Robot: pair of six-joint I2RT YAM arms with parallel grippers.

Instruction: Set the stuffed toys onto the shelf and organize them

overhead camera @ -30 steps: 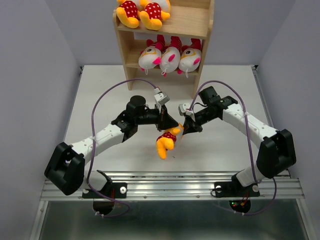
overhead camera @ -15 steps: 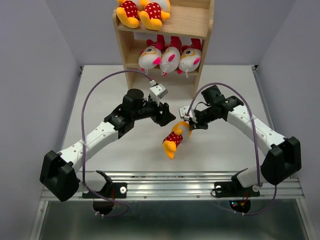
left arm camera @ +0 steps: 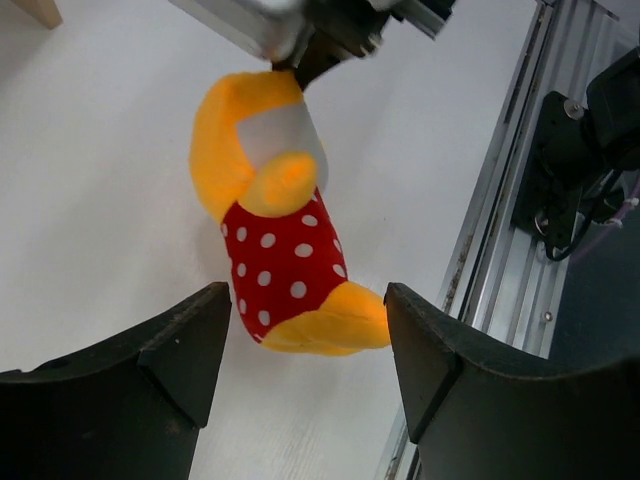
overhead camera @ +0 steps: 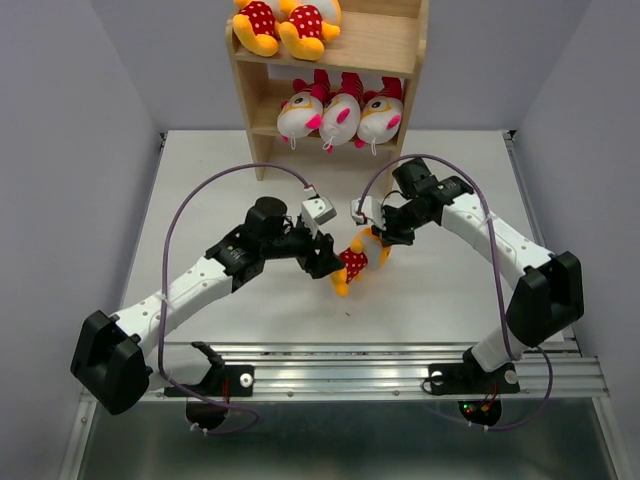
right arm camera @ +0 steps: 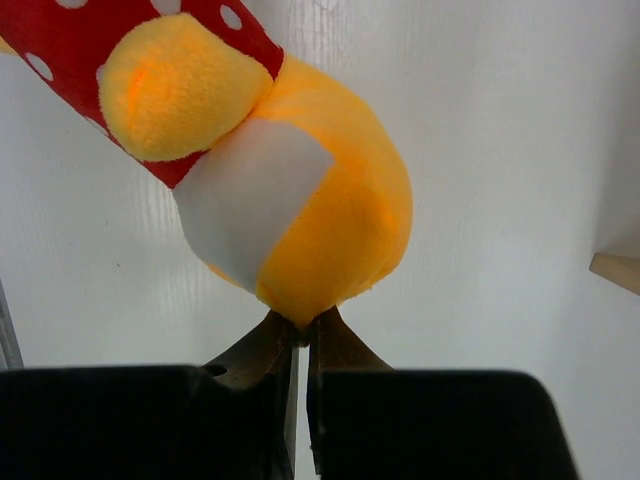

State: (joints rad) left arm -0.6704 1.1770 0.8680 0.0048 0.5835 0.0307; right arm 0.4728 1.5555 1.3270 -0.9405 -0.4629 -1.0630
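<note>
A yellow-orange stuffed toy [overhead camera: 355,262] in a red white-dotted shirt hangs just above the white table. My right gripper [overhead camera: 378,240] is shut on the top of its head [right arm camera: 300,210], pinching the plush between its fingertips [right arm camera: 303,335]. My left gripper [overhead camera: 325,262] is open beside it; in the left wrist view the toy's feet [left arm camera: 320,320] hang between the spread jaws without touching them. The wooden shelf [overhead camera: 370,45] stands at the back. Two yellow toys [overhead camera: 282,25] lie on its upper board, and three white-headed striped toys [overhead camera: 342,118] fill the tier below.
An aluminium rail [overhead camera: 340,365] runs along the table's near edge, with both arm bases on it. Purple cables [overhead camera: 230,175] arc above each arm. Grey walls close in the left and right sides. A shelf corner [right arm camera: 620,270] shows in the right wrist view.
My left gripper let go of the yellow toy and opened. The right gripper kept hold and carried the toy slightly toward the shelf; the left gripper moved slightly left and now straddles its feet.
</note>
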